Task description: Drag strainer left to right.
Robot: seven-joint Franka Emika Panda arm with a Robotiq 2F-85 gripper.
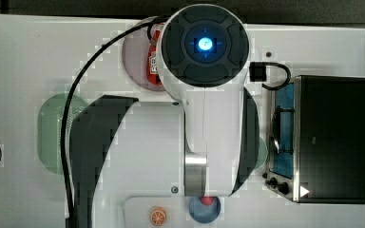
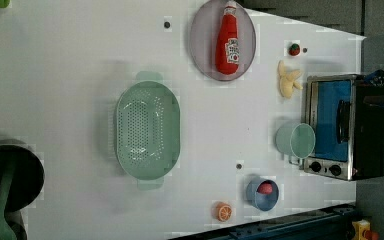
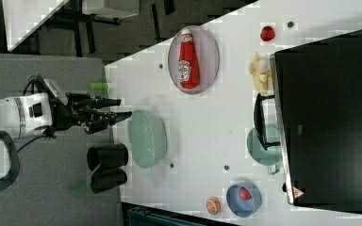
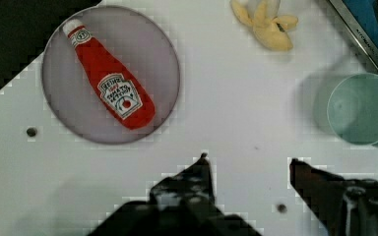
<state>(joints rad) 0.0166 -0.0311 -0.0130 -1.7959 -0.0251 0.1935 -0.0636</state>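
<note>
Left view gives the strainer (image 2: 147, 131) whole, holes & all, mid-table; in the top view the arm hides part of it. Right view: gripper (image 3: 120, 108) hangs off the table's edge, fingers apart w/ nothing between, strainer just beside the tips, not touching.

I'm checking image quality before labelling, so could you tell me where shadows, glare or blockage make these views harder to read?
Top view: the arm covers the table's middle and hides part of the strainer, and its blue light glares. Left view: even light, with a soft shadow beside the strainer. Right view: the oven is a featureless black mass. Wrist view: the open gripper is dark, and the cup casts a faint shadow.
</note>
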